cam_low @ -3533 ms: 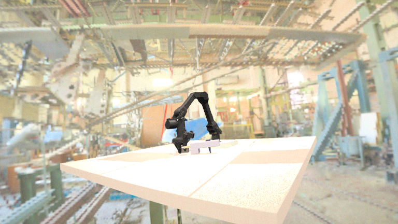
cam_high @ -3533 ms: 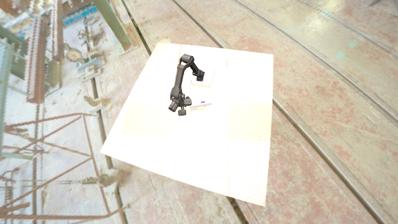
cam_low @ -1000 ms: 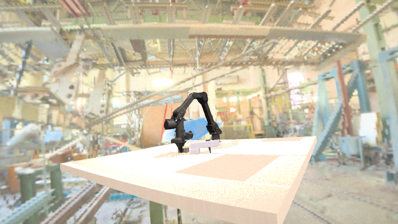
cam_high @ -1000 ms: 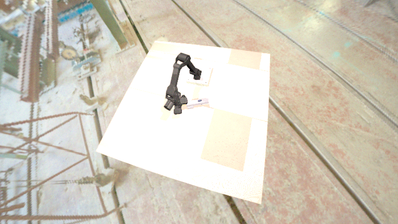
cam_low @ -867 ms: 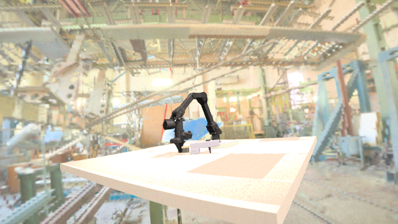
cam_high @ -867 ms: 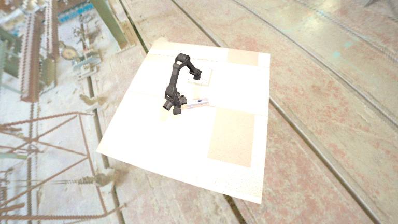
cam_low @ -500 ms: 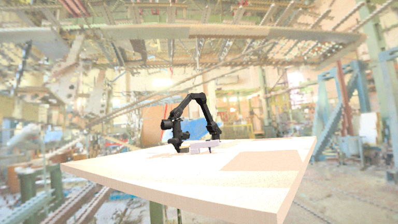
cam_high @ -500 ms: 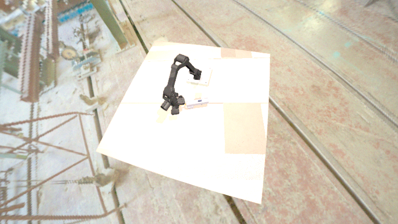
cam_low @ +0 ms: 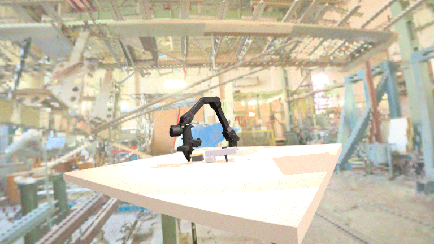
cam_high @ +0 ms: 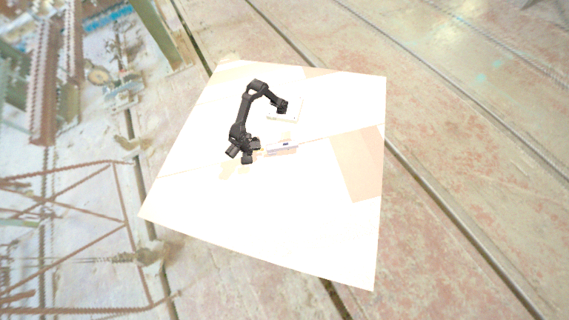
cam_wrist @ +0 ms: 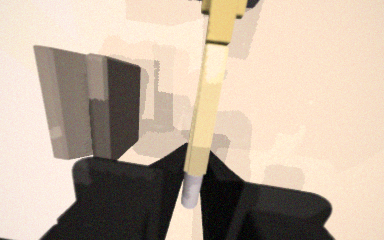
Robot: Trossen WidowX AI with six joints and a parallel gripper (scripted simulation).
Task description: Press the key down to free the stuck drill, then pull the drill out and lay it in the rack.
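Observation:
My gripper (cam_wrist: pixel 194 148) (cam_low: pixel 189 158) is shut on the drill (cam_wrist: pixel 202 117) (cam_high: pixel 261 149), a yellow bar with a grey round tip. The tip points back between the black fingers. A wider yellow shoulder shows at the top of the wrist view, and the drill's far end is out of frame. The pale lilac housing (cam_high: pixel 274 147) (cam_low: pixel 217 155) lies just beyond the gripper, out of the wrist view. Its dark blue key (cam_high: pixel 285 144) shows on top. I cannot tell whether the drill's end is clear of it. The grey-brown notched rack (cam_wrist: pixel 115 107) (cam_low: pixel 197 157) stands left of the drill in the wrist view.
The arm's base stands on a pale plate (cam_high: pixel 295 111) behind the housing. The table (cam_high: pixel 260 211) (cam_low: pixel 204 183) has a front corner and edges well away from the gripper. Pale tan shadows lie over its top.

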